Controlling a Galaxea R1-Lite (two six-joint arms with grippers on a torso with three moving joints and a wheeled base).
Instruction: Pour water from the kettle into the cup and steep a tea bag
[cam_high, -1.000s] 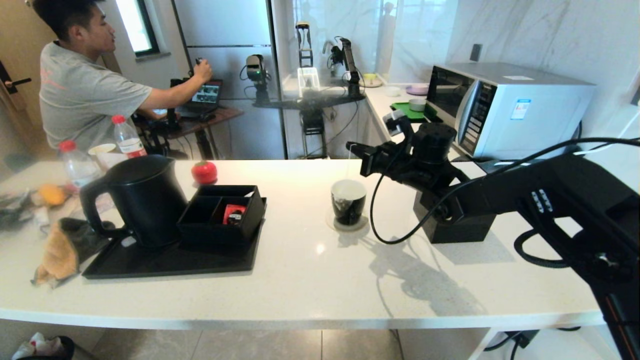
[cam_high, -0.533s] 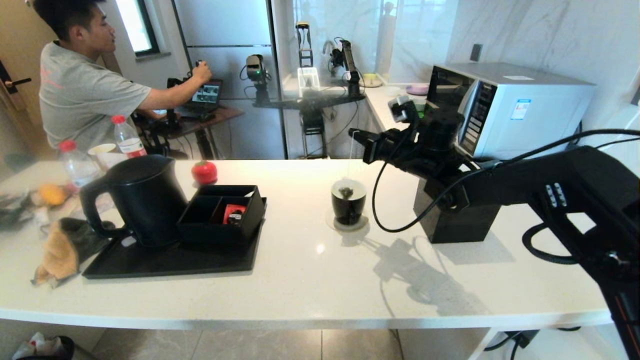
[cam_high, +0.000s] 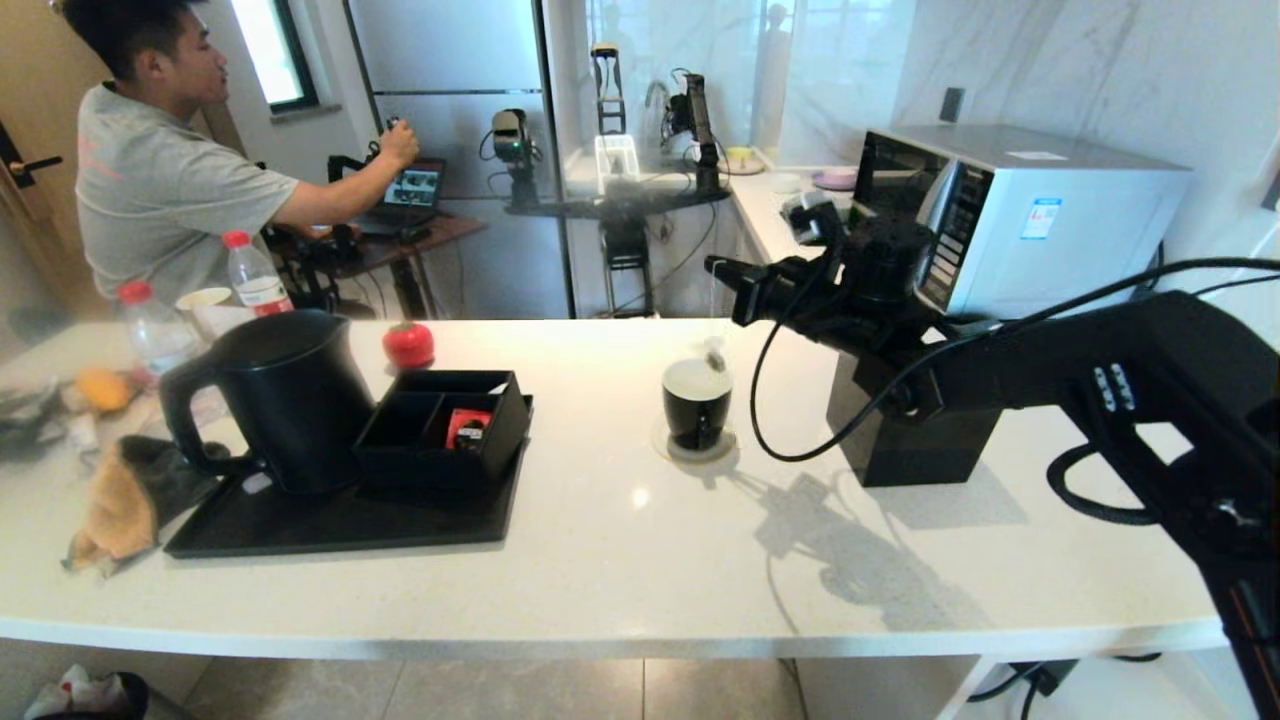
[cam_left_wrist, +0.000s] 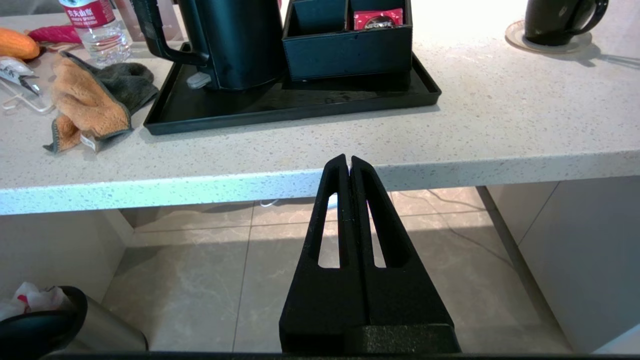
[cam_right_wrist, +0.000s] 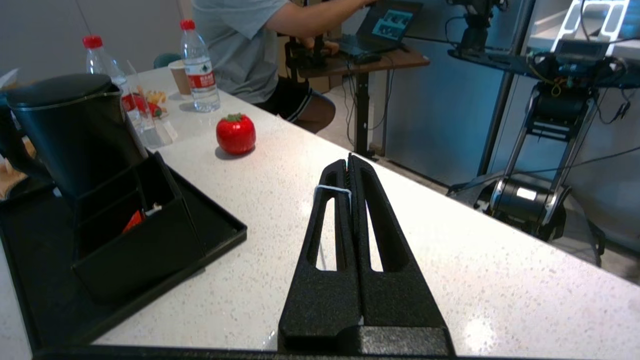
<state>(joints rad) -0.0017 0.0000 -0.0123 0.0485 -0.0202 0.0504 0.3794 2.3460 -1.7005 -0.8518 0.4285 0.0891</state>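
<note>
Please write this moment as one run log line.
right gripper: shut on tea bag string | tea bag: hanging above cup | left gripper: shut, parked

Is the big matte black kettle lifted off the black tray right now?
No, the matte black kettle stands on the black tray, with no pincer near it.

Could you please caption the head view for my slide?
Right claw, shut on the string, dangles the tea bag just above the cup.

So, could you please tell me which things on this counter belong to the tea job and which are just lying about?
Belongs to the job:
- large matte black kettle
- small black cup with white inside
- greyish-white tea bag, hanging above the cup from the right tool

Just lying about:
- red tomato-shaped object
- clear red-capped bottles
- orange cloth
- silver microwave
</note>
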